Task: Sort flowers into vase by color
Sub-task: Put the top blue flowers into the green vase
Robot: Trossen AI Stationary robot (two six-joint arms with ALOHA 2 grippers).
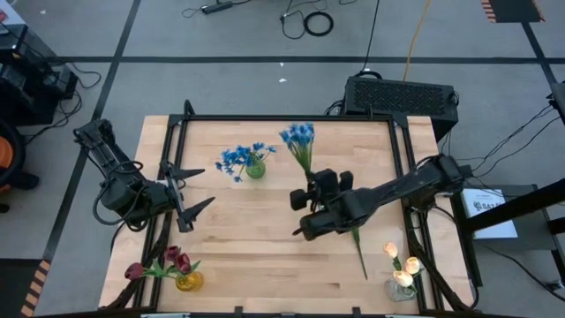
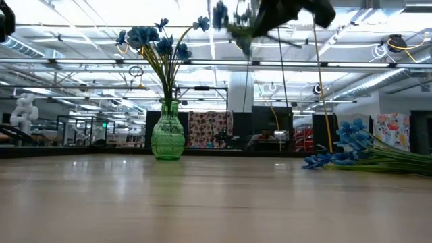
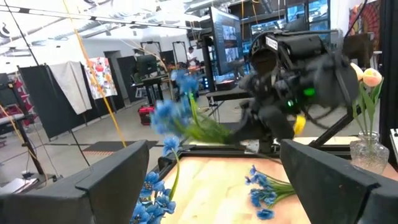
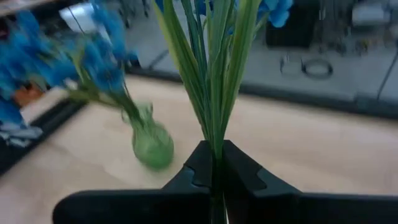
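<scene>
Right gripper point(image 1: 302, 216) at table centre, my arm reaching in from 3 o'clock, forearm slanted toward 9, wrist raised above the wood. Fingers point(image 4: 200, 167) clamped tight on the green stems of a blue bunch point(image 1: 299, 137); blossoms point to 12, stem ends hidden under the gripper. Green vase point(image 1: 255, 168) with blue flowers sits at 9 to 10 of the gripper, near, apart. Left gripper point(image 1: 190, 193) waits at the 9 o'clock edge, jaws spread wide, nothing in them. Red tulips point(image 1: 175, 260) in the 7 o'clock corner, cream tulips point(image 1: 402, 265) in the 5 o'clock corner.
</scene>
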